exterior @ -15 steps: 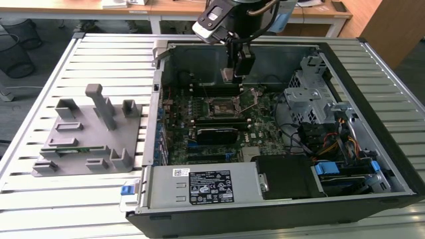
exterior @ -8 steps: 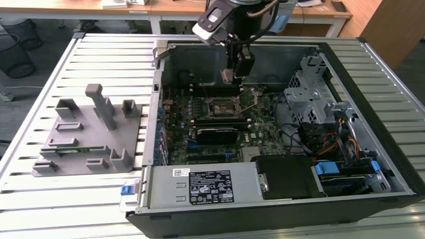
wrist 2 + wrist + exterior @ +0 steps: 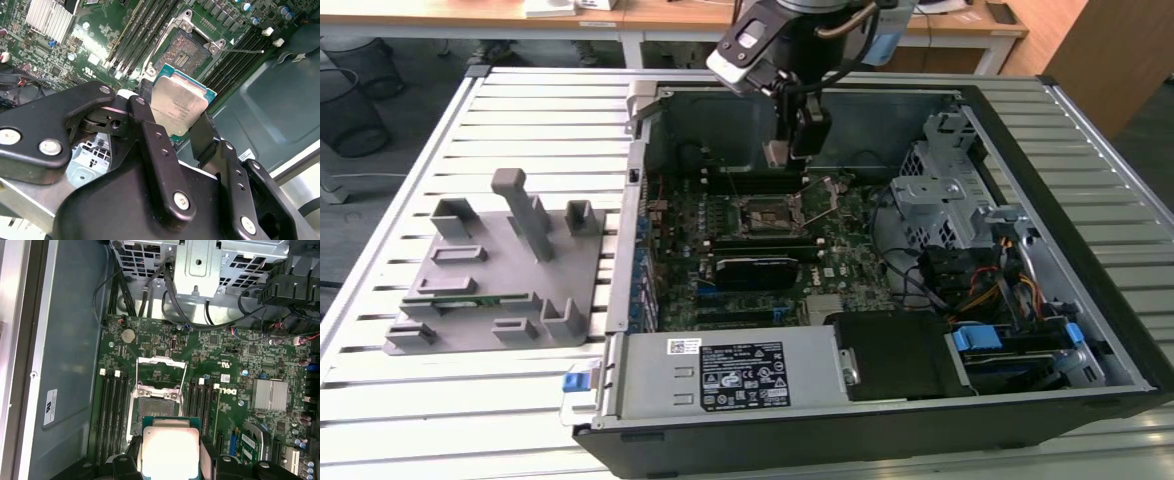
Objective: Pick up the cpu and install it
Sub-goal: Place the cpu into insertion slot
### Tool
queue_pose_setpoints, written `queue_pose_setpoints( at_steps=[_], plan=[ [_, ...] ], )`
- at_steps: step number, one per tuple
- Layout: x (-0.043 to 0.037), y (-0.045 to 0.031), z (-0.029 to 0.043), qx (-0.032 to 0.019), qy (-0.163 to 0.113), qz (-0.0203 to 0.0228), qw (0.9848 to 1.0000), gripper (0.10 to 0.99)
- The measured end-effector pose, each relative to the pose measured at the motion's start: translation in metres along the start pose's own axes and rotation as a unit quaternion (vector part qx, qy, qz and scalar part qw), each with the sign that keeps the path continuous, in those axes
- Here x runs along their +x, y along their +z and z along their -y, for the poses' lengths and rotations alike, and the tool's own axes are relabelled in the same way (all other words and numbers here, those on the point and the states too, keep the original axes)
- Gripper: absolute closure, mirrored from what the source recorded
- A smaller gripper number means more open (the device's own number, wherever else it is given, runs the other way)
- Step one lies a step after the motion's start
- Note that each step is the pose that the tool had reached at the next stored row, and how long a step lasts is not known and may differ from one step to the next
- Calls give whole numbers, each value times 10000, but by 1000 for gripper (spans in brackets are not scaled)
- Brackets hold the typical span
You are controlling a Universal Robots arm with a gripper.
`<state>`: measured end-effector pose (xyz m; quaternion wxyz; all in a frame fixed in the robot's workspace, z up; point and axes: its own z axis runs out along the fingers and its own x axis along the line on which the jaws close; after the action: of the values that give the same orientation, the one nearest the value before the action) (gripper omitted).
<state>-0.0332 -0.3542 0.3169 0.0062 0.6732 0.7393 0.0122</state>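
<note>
My gripper [image 3: 176, 117] is shut on the cpu [image 3: 179, 106], a flat square chip with a silvery top and a thin teal rim, held by two opposite edges between the black fingers [image 3: 150, 135]. In the first wrist view the cpu [image 3: 170, 450] hangs just short of the open socket [image 3: 156, 407] on the green motherboard [image 3: 225, 355]. The socket's metal load frame [image 3: 161, 371] stands flipped open. In the exterior view the gripper [image 3: 797, 152] hovers inside the open computer case, above the socket [image 3: 770, 214] and a little behind it.
Dark memory slots [image 3: 113, 407] flank the socket on both sides. A metal drive cage [image 3: 937, 190] with cables stands at the exterior view's right, a power supply [image 3: 727, 372] at the front. A grey fixture block [image 3: 500, 265] lies on the slatted table at the left.
</note>
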Motion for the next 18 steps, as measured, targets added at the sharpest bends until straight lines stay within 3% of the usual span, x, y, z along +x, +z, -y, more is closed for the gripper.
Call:
queue_pose_setpoints(
  at_steps=[18],
  plan=[
    [0,65,2,0,0,-1,10000,545]
  ],
)
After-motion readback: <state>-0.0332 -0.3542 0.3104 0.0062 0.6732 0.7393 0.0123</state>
